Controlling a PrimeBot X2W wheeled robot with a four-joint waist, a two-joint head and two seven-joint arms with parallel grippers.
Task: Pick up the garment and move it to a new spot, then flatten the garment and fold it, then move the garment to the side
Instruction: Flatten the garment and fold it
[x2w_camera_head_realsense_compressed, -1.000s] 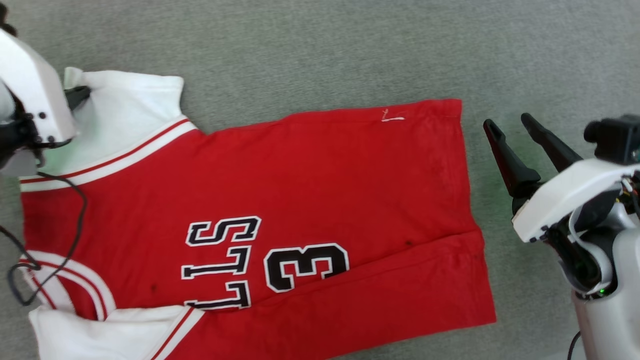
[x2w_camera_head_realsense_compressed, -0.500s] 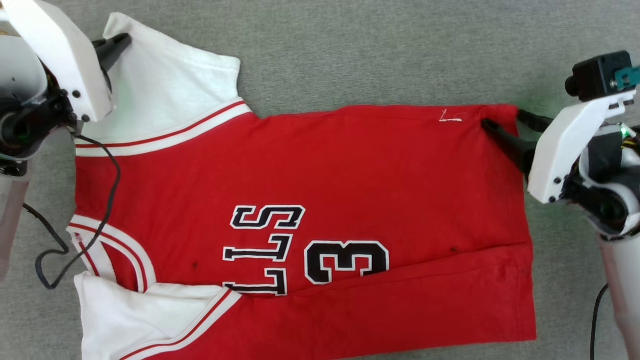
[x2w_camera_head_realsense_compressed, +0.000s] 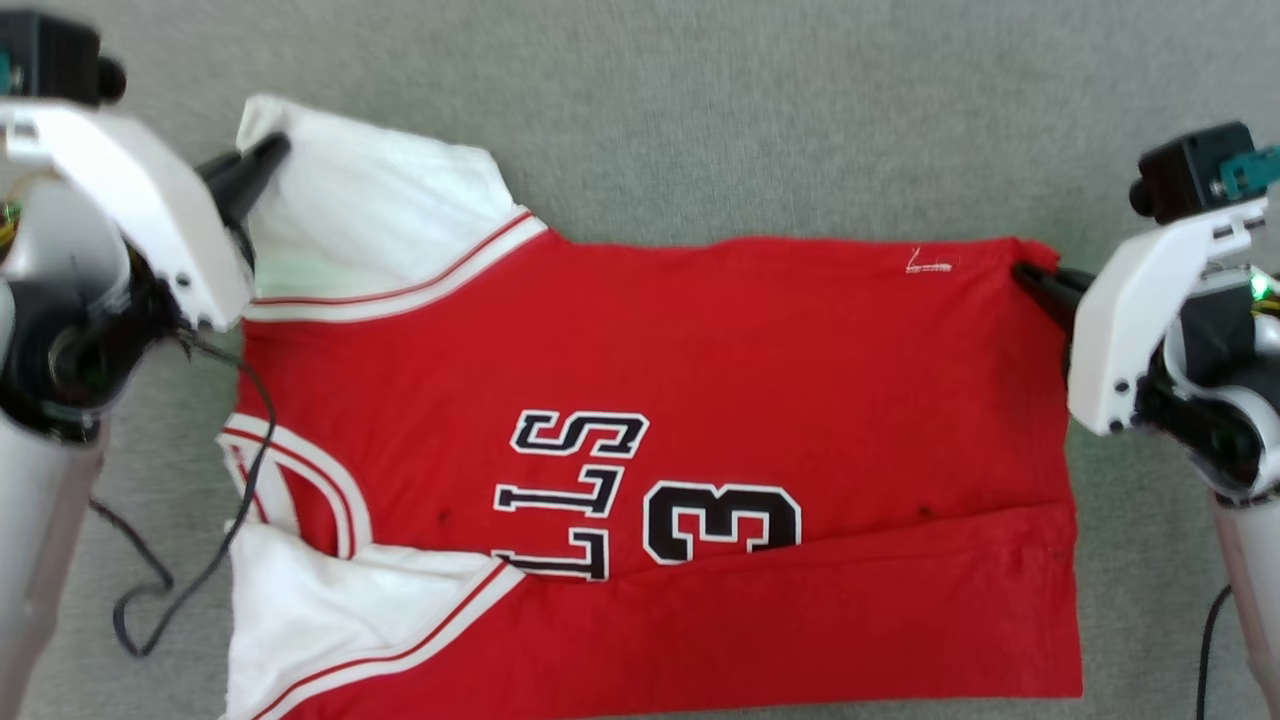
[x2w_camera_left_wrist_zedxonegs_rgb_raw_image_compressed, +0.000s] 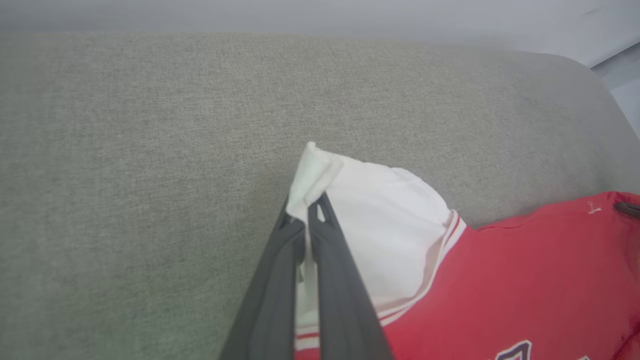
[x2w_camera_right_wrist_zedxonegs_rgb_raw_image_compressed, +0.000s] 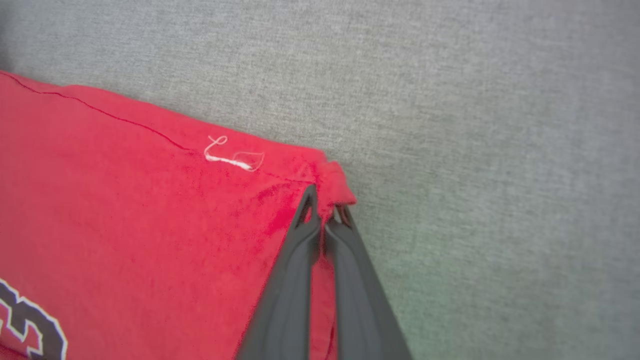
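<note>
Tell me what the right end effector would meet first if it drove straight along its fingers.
The pinched red corner of the garment, which the right end effector is shut on. Beyond that, probably the grey fabric surface, though depth is unclear.

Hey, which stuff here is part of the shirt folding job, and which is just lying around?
Part of the job: red jersey, left claw pinching its white sleeve, right claw pinching its hem corner.
Just there: grey fabric surface, black cable.
</note>
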